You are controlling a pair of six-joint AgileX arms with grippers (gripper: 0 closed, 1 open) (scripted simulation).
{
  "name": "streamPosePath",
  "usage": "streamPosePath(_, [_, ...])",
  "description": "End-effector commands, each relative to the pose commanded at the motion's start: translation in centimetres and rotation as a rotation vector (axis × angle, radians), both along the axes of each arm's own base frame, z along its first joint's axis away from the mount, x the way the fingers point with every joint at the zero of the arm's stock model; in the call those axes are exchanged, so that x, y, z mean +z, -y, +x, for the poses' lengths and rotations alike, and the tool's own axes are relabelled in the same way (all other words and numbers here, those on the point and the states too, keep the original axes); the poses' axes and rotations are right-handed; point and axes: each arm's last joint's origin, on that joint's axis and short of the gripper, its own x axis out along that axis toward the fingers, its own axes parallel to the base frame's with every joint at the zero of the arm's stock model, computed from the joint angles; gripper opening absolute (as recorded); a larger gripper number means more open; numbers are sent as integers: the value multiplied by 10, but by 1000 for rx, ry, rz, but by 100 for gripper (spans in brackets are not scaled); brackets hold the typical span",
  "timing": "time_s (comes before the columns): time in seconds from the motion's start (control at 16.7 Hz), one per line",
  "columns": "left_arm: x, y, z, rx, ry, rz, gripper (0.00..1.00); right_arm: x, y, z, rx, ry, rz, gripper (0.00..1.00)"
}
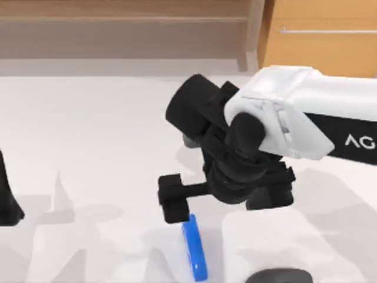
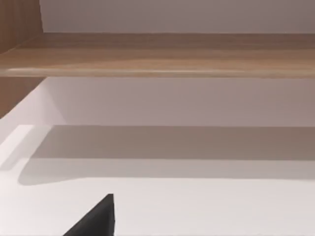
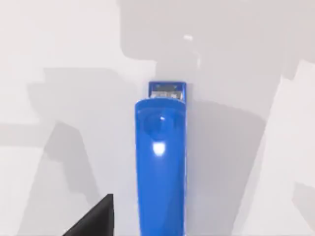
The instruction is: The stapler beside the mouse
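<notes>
top view has the right arm point(image 1: 306, 121) reaching in from the right edge, its white casing and black wrist hanging over the white table point(image 1: 88, 147). the right gripper point(image 1: 177, 203) sits at the low end of that black wrist, directly above the far end of the stapler point(image 1: 194, 247). its fingers are spread wide apart, since both black fingers show from above and that end of the stapler shows just beside the left one.

the stapler is a narrow bright-blue bar lying flat on the table, running from under the gripper toward the near edge. the mouse point(image 1: 278, 276) is a dark rounded shape to the right of the stapler, near it but apart, cut off by the near edge.

right wrist view looks straight down on the stapler point(image 3: 160, 162), its metal-tipped end pointing away and its glossy blue top lit, with the table point(image 3: 59, 49) pale around it.

far to the left of the stapler, the left arm point(image 1: 7, 200) is parked at the table's left edge.
</notes>
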Motion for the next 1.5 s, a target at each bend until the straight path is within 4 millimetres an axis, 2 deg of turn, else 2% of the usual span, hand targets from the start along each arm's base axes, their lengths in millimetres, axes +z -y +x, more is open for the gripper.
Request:
streamPosePath(0.18, [0,0,0,0,0,0,100,-25,-34,-8,18,-75,-87,100])
streamPosePath(0.3, [0,0,0,0,0,0,100,-33,-45,-12,24,-96,-115,100])
streamPosePath(0.66, [0,0,0,0,0,0,100,-36,-45,-12,23,-100,-121,100])
streamPosePath(1.08, [0,0,0,0,0,0,100,-84,-47,-12,25,-99,-119,100])
streamPosePath(1.26, [0,0,0,0,0,0,100,-84,-47,-12,25,-99,-119,100])
streamPosePath(1.5, [0,0,0,0,0,0,100,-84,-47,-12,25,-99,-119,70])
